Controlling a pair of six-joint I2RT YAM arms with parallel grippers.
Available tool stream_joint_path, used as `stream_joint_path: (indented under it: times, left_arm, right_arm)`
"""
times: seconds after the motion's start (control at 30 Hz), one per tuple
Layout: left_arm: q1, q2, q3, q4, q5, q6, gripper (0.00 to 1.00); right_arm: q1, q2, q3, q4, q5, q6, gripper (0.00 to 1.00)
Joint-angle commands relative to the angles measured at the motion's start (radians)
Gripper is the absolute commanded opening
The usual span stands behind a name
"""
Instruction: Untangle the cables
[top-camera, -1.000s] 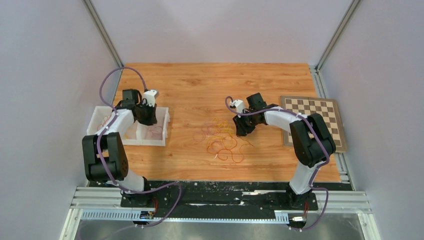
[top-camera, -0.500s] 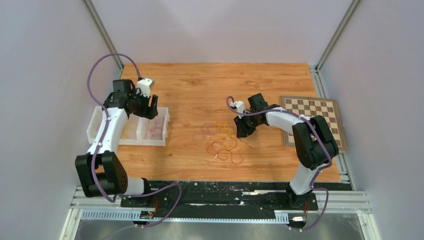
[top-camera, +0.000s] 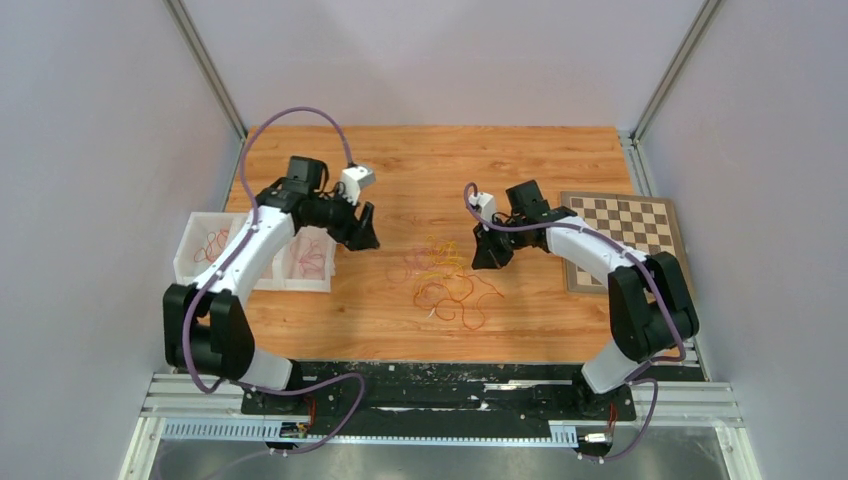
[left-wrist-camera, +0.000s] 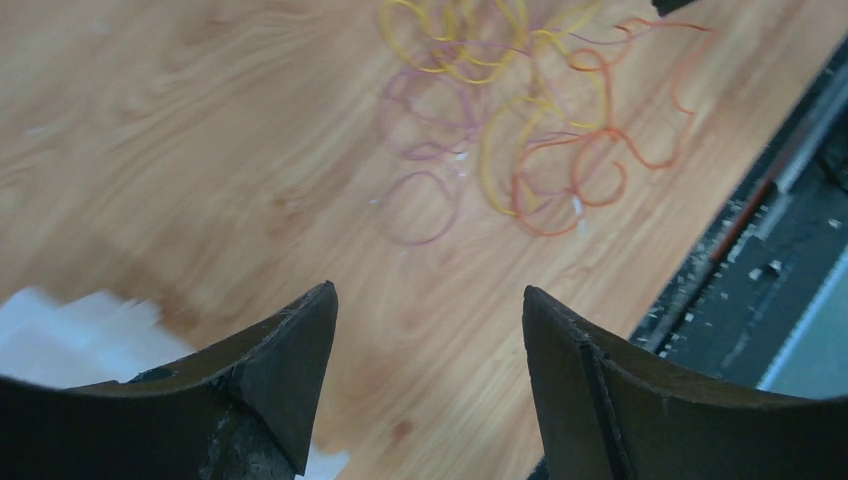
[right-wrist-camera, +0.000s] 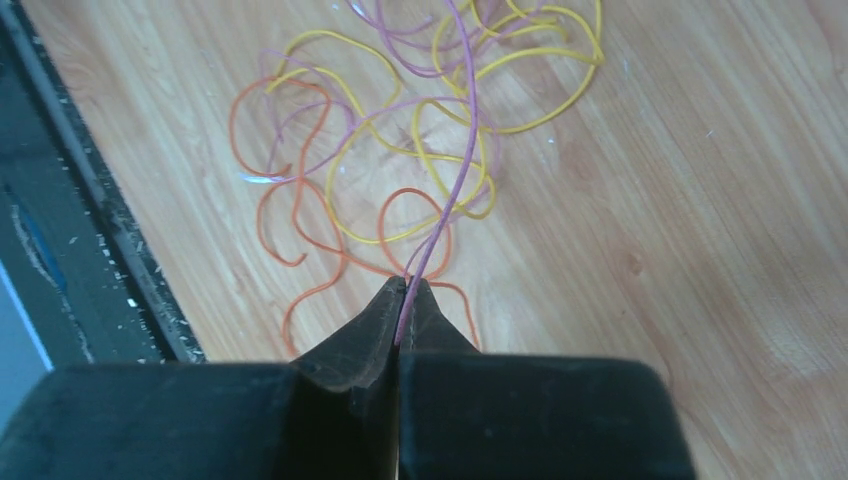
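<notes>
The cables (top-camera: 445, 275) lie in a loose tangle of orange, yellow and pink loops at the middle of the wooden table. My right gripper (top-camera: 483, 255) is at the tangle's right edge. In the right wrist view it (right-wrist-camera: 405, 287) is shut on one pink cable (right-wrist-camera: 455, 170), which runs taut from the fingertips up across the yellow and orange loops. My left gripper (top-camera: 362, 232) hovers left of the tangle. Its jaws (left-wrist-camera: 428, 290) stand wide open with only bare wood between them, and the tangle (left-wrist-camera: 500, 120) lies ahead of them.
A white compartment tray (top-camera: 300, 286) sits at the left, with a red string (top-camera: 210, 243) and a pink string (top-camera: 312, 255) in separate sections. A chessboard (top-camera: 630, 235) lies at the right. The black base rail (top-camera: 440, 385) runs along the near edge.
My left arm opened over the tray, then swung right toward the tangle. My right gripper closed on the pink cable and lifted slightly.
</notes>
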Motion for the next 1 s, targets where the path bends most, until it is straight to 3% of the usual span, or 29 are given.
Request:
stream_joint_path:
  times: [0.0, 0.13, 0.47, 0.77, 0.83, 0.87, 0.9, 0.93, 0.97]
  left_arm:
    - [-0.116, 0.080, 0.000, 0.092, 0.119, -0.117, 0.77]
    - [-0.222, 0.135, 0.008, 0.218, 0.127, -0.159, 0.83]
    - [-0.302, 0.271, 0.095, 0.404, 0.192, -0.258, 0.87]
    - [-0.360, 0.390, 0.225, 0.402, 0.202, -0.276, 0.83]
    - [-0.365, 0.398, 0.246, 0.385, 0.215, -0.276, 0.70]
    - [-0.366, 0.396, 0.252, 0.378, 0.224, -0.276, 0.51]
    - [-0.365, 0.385, 0.266, 0.359, 0.227, -0.276, 0.39]
    - [-0.365, 0.377, 0.272, 0.349, 0.229, -0.275, 0.20]
    - [-0.362, 0.350, 0.284, 0.331, 0.229, -0.275, 0.11]
  right_arm:
    - [-0.011, -0.101, -0.014, -0.003, -0.123, 0.025, 0.00]
    - [-0.010, -0.139, -0.003, -0.010, -0.180, 0.042, 0.00]
    - [-0.008, -0.219, 0.047, -0.047, -0.295, 0.022, 0.00]
    - [-0.009, -0.231, 0.119, -0.089, -0.368, 0.018, 0.00]
    - [-0.009, -0.236, 0.127, -0.097, -0.363, 0.019, 0.00]
    - [-0.008, -0.239, 0.129, -0.101, -0.352, 0.018, 0.00]
    - [-0.010, -0.242, 0.130, -0.103, -0.336, 0.018, 0.00]
    - [-0.010, -0.248, 0.130, -0.104, -0.312, 0.016, 0.00]
    - [-0.014, -0.250, 0.129, -0.103, -0.287, 0.014, 0.00]
